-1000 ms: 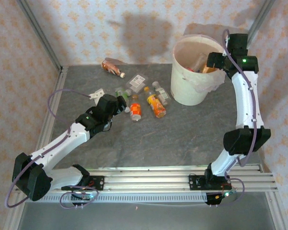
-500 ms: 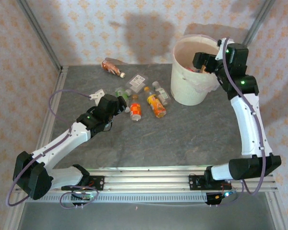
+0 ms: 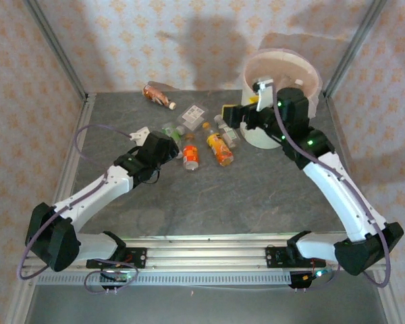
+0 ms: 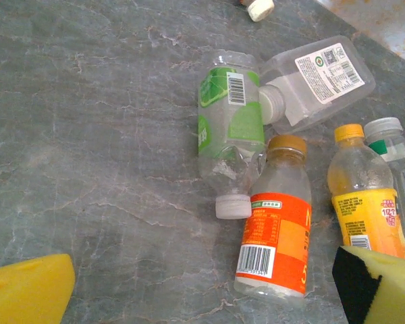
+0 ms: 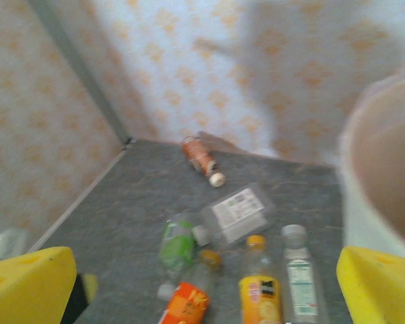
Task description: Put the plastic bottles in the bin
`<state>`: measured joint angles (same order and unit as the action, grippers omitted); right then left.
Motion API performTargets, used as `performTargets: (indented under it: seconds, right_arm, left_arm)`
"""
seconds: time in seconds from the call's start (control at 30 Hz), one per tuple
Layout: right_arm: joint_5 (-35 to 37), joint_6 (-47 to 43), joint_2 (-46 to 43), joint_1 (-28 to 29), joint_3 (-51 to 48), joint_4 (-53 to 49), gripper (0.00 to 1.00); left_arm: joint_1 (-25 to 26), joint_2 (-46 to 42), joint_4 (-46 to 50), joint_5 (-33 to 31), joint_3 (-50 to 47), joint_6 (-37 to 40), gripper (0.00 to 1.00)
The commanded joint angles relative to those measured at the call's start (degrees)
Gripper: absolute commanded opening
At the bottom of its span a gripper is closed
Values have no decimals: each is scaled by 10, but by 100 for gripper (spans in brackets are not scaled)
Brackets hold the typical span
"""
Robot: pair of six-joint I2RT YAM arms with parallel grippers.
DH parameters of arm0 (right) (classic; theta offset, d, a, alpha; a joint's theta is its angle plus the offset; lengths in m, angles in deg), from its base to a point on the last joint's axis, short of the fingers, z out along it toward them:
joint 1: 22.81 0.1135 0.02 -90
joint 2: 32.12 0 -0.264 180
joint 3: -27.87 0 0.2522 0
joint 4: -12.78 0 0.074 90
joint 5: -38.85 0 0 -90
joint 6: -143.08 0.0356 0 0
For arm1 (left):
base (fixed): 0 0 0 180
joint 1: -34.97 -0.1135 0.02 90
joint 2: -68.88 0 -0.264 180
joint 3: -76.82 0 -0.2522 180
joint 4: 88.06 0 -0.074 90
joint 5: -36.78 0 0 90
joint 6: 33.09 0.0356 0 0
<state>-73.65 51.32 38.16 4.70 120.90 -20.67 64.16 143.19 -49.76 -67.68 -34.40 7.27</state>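
The top view looks down from above and behind the arm bases (image 3: 121,251) at the near edge, far enough back to take in the whole table (image 3: 256,196), the bin (image 3: 312,79) at far right and the bottles (image 3: 221,150) at far centre. The left wrist view hangs close over the table, facing down at a slant on those bottles. The right wrist view sits higher, beside the bin, and faces left and far across the same bottles toward the far-left corner.
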Motion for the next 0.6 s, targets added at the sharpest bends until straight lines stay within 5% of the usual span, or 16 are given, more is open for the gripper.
performTargets:
  seconds: [0.0,0.57]
  right_arm:
    - [50,-19,-21,25,-25,49,99]
    - [83,-27,-46,50,-71,26,99]
  left_arm:
    - [-6,20,21,3,29,1,100]
    - [-14,229,27,33,162,66,100]
